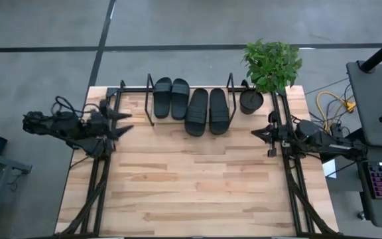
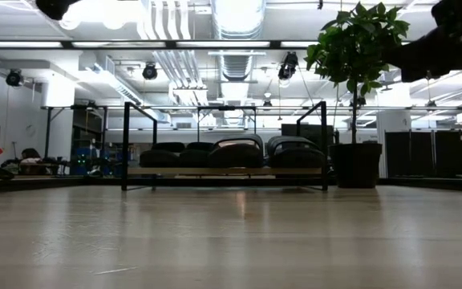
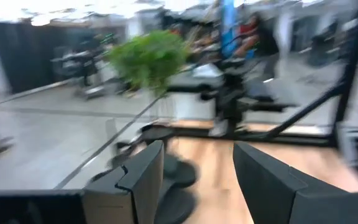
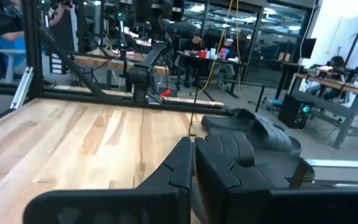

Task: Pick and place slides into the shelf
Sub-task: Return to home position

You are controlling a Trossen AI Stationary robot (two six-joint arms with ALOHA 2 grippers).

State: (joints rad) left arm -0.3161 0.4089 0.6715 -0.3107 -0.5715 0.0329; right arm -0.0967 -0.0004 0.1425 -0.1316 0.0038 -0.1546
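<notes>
Four black slides lie side by side, soles down, on the wooden base board of the wire shelf [image 1: 148, 106] at the table's far edge. The left pair [image 1: 171, 97] sits farther back. The right pair [image 1: 207, 111] reaches a little nearer. In the low view the slides [image 2: 235, 152] fill the shelf [image 2: 223, 170]. My left gripper [image 1: 130, 121] hovers open to the left of the shelf, fingers apart in its wrist view [image 3: 197, 174]. My right gripper [image 1: 253, 132] hovers shut to the right of the shelf [image 4: 191, 163], with the slides [image 4: 253, 134] ahead of it.
A potted plant [image 1: 251, 101] stands at the shelf's right end, close to my right gripper; it also shows in the low view [image 2: 355, 164]. The bare wooden table [image 1: 197, 186] spreads out on the near side of the shelf. Both arms' frames run along the table's side edges.
</notes>
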